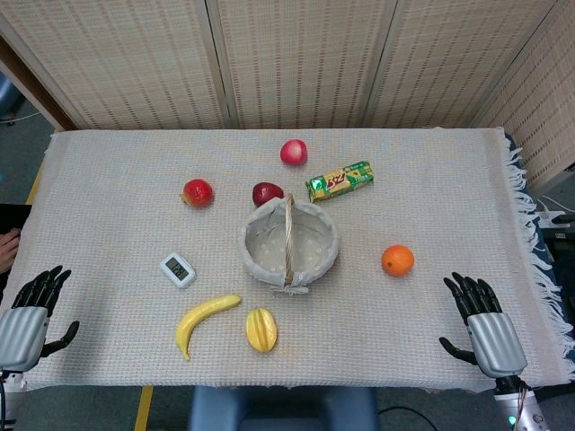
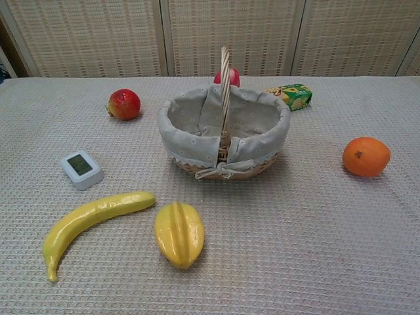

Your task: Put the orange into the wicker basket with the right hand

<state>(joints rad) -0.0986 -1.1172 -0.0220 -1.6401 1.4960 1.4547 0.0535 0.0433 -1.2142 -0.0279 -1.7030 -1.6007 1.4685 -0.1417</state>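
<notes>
1. I see my right hand (image 1: 482,321) hovering above the tabletop (image 1: 431,180) edge, fingers spread, holding nothing.
2. My left hand (image 1: 31,314) hovers likewise, fingers spread.
3. The orange (image 1: 397,259) sits on the cloth, right of the wicker basket (image 1: 289,242), apart from it.

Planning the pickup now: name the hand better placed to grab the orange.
Right. The orange lies right of the basket, on the same side as the open right hand; the left hand sits far across the table.

No legible text on anything
</notes>
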